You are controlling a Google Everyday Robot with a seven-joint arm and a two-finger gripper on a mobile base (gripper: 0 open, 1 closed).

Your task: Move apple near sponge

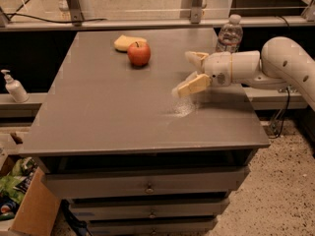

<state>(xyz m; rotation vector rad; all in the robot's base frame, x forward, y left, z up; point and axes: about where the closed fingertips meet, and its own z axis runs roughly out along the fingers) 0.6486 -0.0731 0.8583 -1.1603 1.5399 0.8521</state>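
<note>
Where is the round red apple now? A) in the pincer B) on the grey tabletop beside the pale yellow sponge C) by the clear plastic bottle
B: the round red apple sits by the pale yellow sponge on the grey tabletop; the open pincer hovers empty to its right.

My gripper [183,74] hangs to the right of the apple [139,53], fingers spread, with the lower fingertip [179,89] smeared soft. My arm [290,63] runs farther right of the apple and is cut by the picture's edge. Just behind the apple, the sponge [125,42] has its near corner covered; I cannot tell whether they touch. Right of the apple, the bottle [230,33] loses its base behind my arm.
</note>
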